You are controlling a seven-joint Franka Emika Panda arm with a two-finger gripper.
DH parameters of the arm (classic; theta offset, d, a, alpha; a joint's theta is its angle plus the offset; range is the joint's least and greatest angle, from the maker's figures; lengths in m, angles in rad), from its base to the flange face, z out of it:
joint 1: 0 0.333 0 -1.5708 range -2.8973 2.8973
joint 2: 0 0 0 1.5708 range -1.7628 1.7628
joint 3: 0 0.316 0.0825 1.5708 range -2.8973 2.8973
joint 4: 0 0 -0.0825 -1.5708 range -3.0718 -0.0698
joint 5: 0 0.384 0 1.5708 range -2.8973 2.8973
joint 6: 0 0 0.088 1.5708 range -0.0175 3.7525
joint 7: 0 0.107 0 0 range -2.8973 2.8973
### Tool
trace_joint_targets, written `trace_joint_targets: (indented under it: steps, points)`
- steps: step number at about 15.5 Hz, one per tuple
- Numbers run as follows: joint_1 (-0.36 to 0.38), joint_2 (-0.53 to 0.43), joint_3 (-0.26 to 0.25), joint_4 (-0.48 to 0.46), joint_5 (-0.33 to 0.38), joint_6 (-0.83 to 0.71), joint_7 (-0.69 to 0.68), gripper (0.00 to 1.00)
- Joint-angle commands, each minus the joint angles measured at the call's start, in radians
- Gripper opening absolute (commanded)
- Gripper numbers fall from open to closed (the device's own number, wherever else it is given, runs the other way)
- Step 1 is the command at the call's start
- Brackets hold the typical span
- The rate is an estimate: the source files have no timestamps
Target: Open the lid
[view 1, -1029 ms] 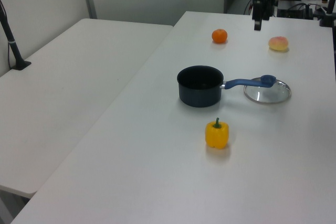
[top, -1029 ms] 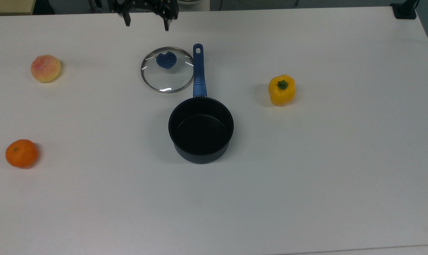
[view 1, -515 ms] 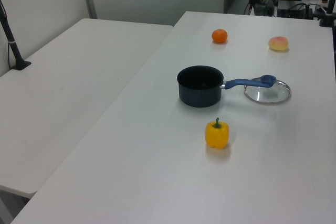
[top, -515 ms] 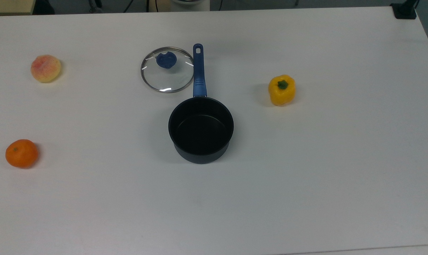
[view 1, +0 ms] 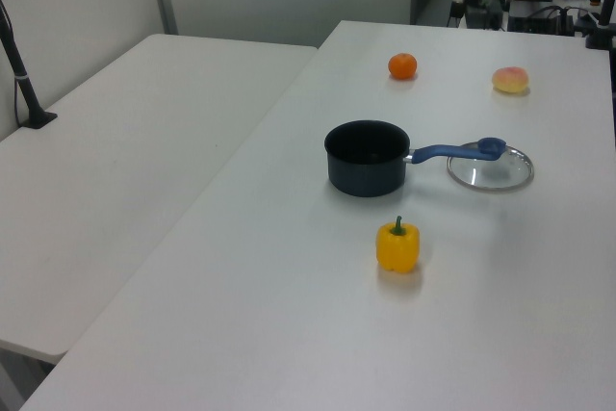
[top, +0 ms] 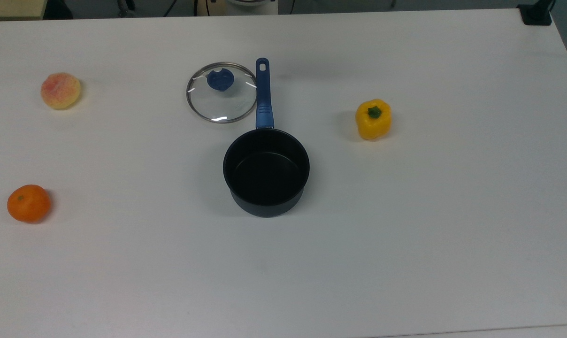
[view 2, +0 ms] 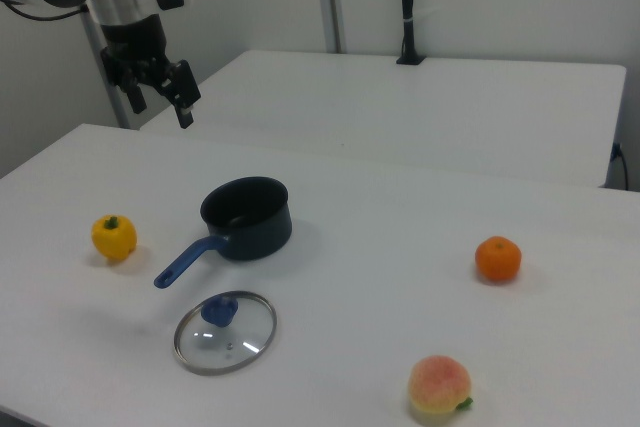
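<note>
The lid lies flat on the white table, glass with a metal rim and a blue knob. It rests beside the blue handle of the black saucepan, which stands uncovered and empty. In the left view the lid sits at the end of the handle, right of the saucepan. In the right view the lid is in front of the saucepan. My gripper hangs high in the air, far above and behind the pan, open with nothing between its fingers.
A peach and an orange lie at the top view's left. At the top view's right of the pan stands a yellow pepper. A second white table adjoins at the left view's left.
My gripper has pulled up and back from above the lid, leaving the top view's upper edge. The lid, pan and fruit have not moved.
</note>
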Motion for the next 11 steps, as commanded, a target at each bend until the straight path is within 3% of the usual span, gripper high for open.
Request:
trace_joint_targets:
  steps: [1,11]
  points:
    - [0.013,0.005,-0.020,-0.016,-0.031,0.057,-0.129,1.00]
    - [0.013,0.001,-0.032,-0.038,-0.033,0.053,-0.150,1.00]
